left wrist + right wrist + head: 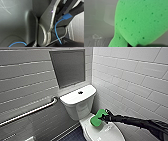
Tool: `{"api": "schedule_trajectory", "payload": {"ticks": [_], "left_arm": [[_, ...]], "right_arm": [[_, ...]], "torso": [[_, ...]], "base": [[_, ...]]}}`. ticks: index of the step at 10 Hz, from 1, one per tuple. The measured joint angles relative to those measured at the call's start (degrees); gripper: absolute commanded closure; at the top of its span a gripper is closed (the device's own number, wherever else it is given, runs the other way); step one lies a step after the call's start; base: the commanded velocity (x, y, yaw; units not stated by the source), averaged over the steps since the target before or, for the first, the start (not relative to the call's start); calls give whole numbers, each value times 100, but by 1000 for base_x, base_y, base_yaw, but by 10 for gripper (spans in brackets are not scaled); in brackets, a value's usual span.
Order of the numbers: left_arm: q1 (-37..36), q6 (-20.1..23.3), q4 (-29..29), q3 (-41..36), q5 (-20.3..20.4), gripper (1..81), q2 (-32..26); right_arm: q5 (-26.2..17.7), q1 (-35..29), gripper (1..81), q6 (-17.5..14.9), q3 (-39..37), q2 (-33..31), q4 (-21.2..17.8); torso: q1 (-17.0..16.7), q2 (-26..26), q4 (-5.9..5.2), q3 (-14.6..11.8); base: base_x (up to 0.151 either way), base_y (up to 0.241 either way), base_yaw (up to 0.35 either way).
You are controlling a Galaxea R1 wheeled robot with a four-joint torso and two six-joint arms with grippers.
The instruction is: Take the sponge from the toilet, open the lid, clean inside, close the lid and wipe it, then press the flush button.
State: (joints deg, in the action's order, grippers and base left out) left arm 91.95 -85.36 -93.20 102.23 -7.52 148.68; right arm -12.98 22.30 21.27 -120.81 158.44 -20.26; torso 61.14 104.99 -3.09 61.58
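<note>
White-tiled walls (130, 74) closed in a narrow bathroom corner, w/ a grey recessed panel (68, 67) set in the back wall above the toilet (80, 109). Metal grab bar (30, 112) ran at a slant along the wall to the left of the tank. Dark blue floor (72, 136) showed beside the bowl's base.

Tank cover (77, 95) was in place, w/ the round flush button (80, 92) near its middle. Lid (110, 133) was down, closed over the bowl.

R arm, black, came in from the picture's right and reached across to the rear part of the lid, just in front of the tank. Right gripper (103, 117) was clamped on the sponge (96, 118), pinching it at its narrow middle so a lobe stuck out on either side. Sponge sat low over the lid's back edge, approx. at the hinge; couldn't tell whether it touched the lid or hung just above. In the right wrist view the green foam loomed close, pores visible, squeezed narrow where it was gripped, w/ blurred pale surfaces behind.

Left wrist view faced grey robot parts close up, w/ a blue cable (56, 28) looping across them and some tiled wall at the edge.
</note>
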Motion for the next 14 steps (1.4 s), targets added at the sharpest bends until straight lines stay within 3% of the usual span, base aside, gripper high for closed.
{"api": "schedule_trajectory", "payload": {"ticks": [4,8,11,14], "left_arm": [[7,0,10,0,0,10,-72],[18,-2,39,-2,4,10,-74],[16,0,39,-5,4,10,-77],[16,-2,37,-5,4,10,-61]], "right_arm": [[135,380,811,26,-1282,650,17],[483,870,811,66,-1488,735,1],[745,1080,811,68,-940,201,-24],[867,1295,811,68,276,-695,-32]], "torso": [[0,0,0,2],[0,0,0,2],[0,0,0,2],[0,0,0,2]], "base": [[0,0,0],[0,0,0],[0,0,0],[0,0,0]]}}
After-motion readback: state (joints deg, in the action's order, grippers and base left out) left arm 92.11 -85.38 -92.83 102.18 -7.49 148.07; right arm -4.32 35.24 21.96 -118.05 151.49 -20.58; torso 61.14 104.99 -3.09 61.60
